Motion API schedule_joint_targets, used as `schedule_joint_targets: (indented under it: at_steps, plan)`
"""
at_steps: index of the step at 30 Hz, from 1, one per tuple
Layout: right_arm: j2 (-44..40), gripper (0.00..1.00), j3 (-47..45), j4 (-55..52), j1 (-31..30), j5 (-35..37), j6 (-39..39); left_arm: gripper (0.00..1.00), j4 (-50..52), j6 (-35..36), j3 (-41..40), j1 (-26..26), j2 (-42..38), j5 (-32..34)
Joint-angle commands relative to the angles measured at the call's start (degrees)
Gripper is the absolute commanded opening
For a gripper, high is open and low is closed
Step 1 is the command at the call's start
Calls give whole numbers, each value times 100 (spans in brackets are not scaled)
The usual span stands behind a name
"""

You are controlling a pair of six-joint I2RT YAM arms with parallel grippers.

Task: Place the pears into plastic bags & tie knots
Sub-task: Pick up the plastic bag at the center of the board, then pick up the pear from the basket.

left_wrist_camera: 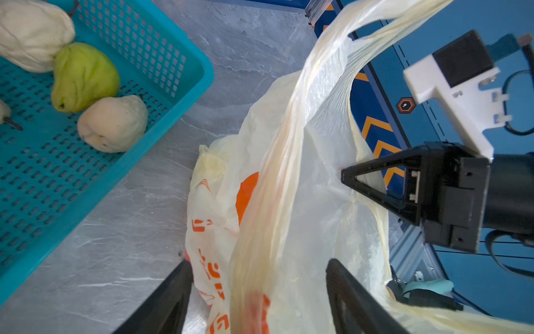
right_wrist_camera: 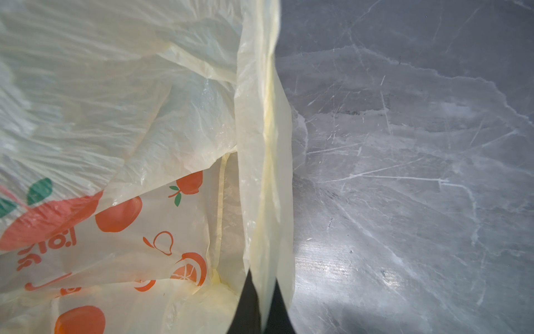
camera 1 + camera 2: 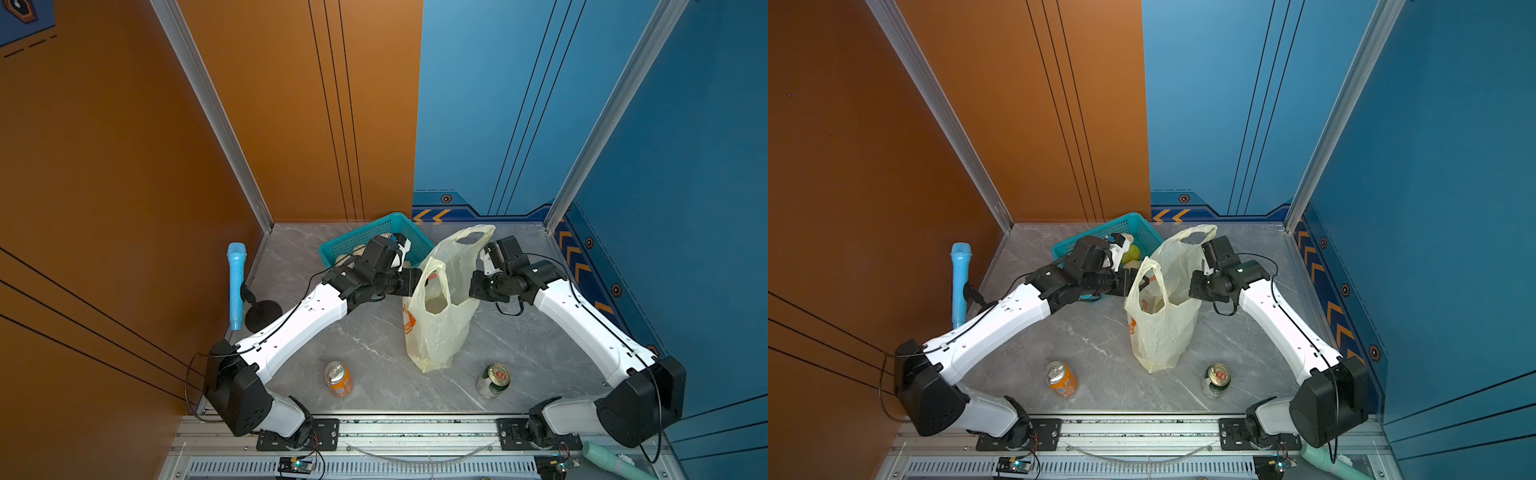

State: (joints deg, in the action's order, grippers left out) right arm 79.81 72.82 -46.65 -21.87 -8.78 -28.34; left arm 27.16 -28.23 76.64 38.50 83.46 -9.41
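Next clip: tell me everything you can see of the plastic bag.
The plastic bag is thin, translucent pale-yellow film, vest-style with two loop handles and orange fruit prints. It stands open and crumpled on the grey table, beside the teal basket. The right claw is shut on its rim; the open left claw has film between its fingers. Its contents are unclear.

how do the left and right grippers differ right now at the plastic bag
The left gripper is open, the right gripper shut. The left gripper grips nothing, with a handle of the plastic bag running loose between its jaws; the right gripper pinches the bag's edge. Both sit at the bag's top, on opposite sides.
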Motion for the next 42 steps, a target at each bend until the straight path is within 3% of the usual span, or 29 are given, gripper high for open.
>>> schedule_joint_targets:
  at_steps: [1, 10, 17, 21, 25, 31, 42]
  plan:
    - [121, 0, 280, -79, 31, 117, 372, 76, 457, 299, 273, -177, -298, 523]
    - [211, 0, 357, -204, 213, 135, 610, 76, 888, 524, 502, -1420, -339, 397]
    - [193, 0, 341, -204, 244, 126, 619, 72, 1670, 972, 1167, -2063, 849, 848]
    - [168, 0, 347, -204, 244, 128, 601, 72, 1778, 955, 1656, -2227, 1706, 1142]
    - [149, 0, 323, -206, 248, 163, 567, 79, 1759, 599, 2375, -2233, 2648, 1516]
    - [167, 0, 284, -178, 245, 169, 514, 80, 1775, 133, 3602, -2198, 4040, 1877]
    - [163, 0, 256, -109, 253, 181, 435, 83, 2266, -183, 5232, -2153, 5753, 2396]
